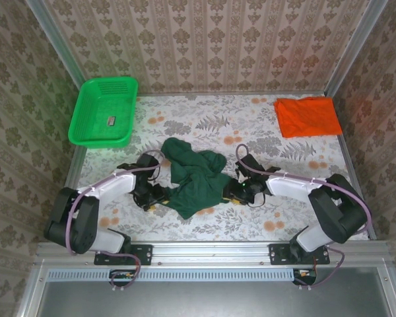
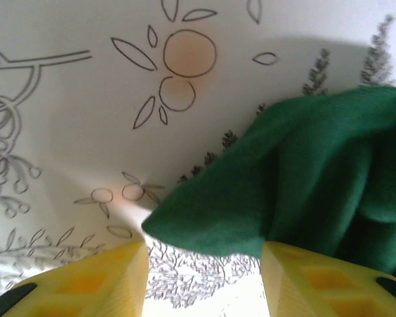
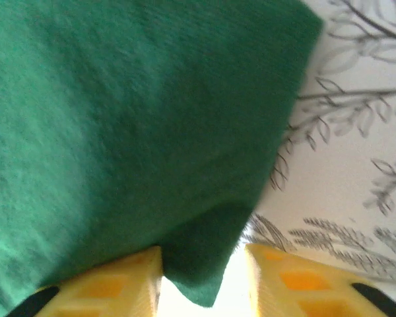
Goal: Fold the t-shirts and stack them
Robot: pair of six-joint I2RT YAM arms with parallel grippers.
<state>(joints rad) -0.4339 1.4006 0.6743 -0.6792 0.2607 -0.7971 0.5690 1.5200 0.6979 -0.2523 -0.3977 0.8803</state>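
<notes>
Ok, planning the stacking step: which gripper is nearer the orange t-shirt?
Right. The right gripper is at the green t-shirt edge facing the orange t-shirt; the left gripper is at the opposite edge, farther off.

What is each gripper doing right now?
Left gripper: closing on the edge of the crumpled dark green cotton t-shirt.
Right gripper: closing, t-shirt edge between its fingers.

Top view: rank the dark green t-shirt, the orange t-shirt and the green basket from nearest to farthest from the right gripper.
From the right gripper:
1. dark green t-shirt, right at its jaws, mid-table.
2. orange t-shirt, far right corner.
3. green basket, far left corner, across the table.
</notes>
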